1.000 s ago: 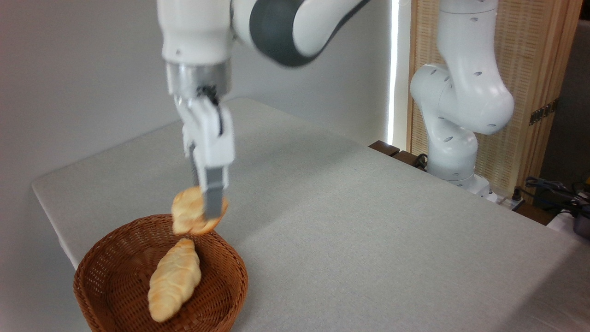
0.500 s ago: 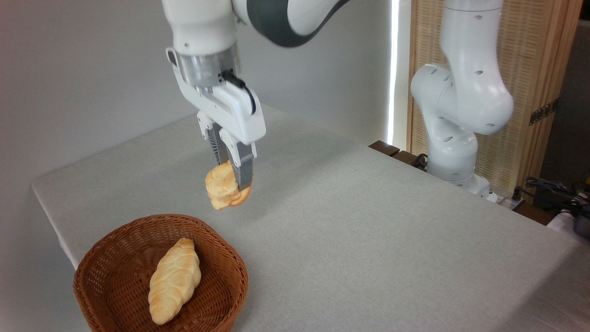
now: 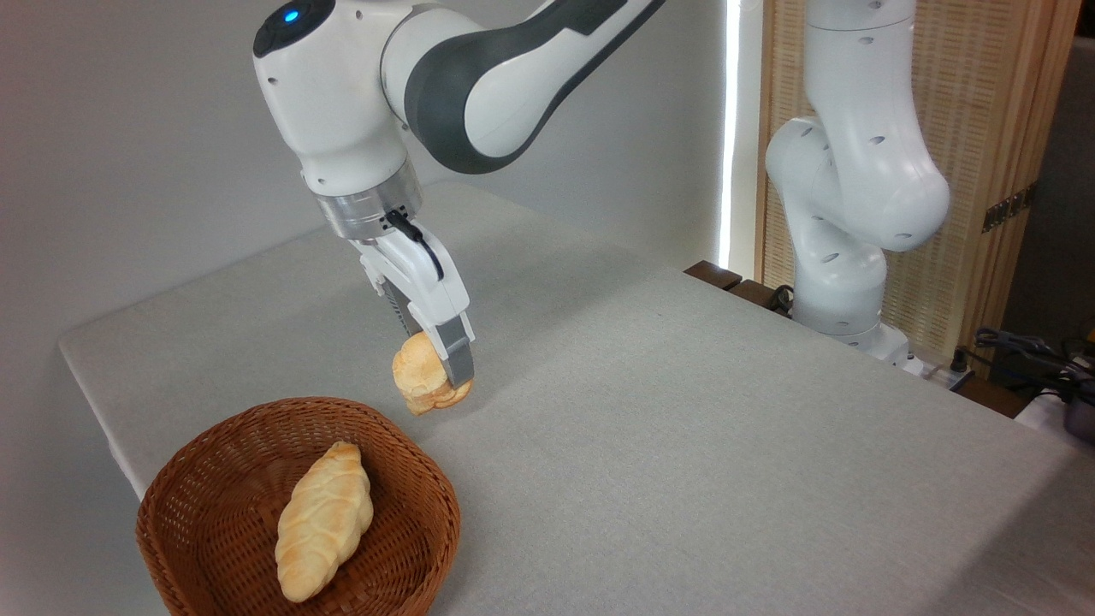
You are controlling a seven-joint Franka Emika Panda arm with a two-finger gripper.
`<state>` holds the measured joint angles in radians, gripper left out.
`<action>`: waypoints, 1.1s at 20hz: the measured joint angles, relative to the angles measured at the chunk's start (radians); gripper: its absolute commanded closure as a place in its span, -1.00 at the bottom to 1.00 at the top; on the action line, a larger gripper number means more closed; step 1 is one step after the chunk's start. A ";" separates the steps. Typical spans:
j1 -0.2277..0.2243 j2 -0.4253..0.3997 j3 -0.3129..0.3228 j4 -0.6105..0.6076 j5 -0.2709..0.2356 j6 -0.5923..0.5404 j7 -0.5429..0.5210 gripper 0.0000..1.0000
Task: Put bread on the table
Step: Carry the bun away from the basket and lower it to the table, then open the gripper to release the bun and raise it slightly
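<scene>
The bread (image 3: 419, 376), a small round layered golden bun, hangs tilted on its edge with its lower rim at or just above the table (image 3: 684, 411), just beyond the basket's far rim. My gripper (image 3: 440, 372) points down and is part open around the bun, one grey finger (image 3: 460, 364) across its right face. The other finger is hidden behind the bun.
A round brown wicker basket (image 3: 205, 462) stands at the table's front left corner with a longer braided loaf (image 3: 323, 518) lying inside. The arm's white base (image 3: 843, 265) rises at the table's far right edge, with cables (image 3: 1018, 346) beside it.
The gripper carried the bun from above the basket, rightward past its rim, then lowered it toward the tabletop. The braided loaf has not moved.
</scene>
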<state>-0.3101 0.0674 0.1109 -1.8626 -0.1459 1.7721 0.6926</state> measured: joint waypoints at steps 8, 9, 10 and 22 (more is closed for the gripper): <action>-0.002 0.002 -0.003 0.000 0.000 0.000 0.000 -1.00; -0.002 0.002 -0.003 0.000 0.000 0.000 0.000 -1.00; -0.002 0.002 -0.003 0.000 0.000 0.000 0.000 -1.00; 0.009 -0.018 0.051 0.111 0.008 0.008 0.000 -1.00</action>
<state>-0.3015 0.0493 0.1615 -1.7518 -0.1375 1.7797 0.6926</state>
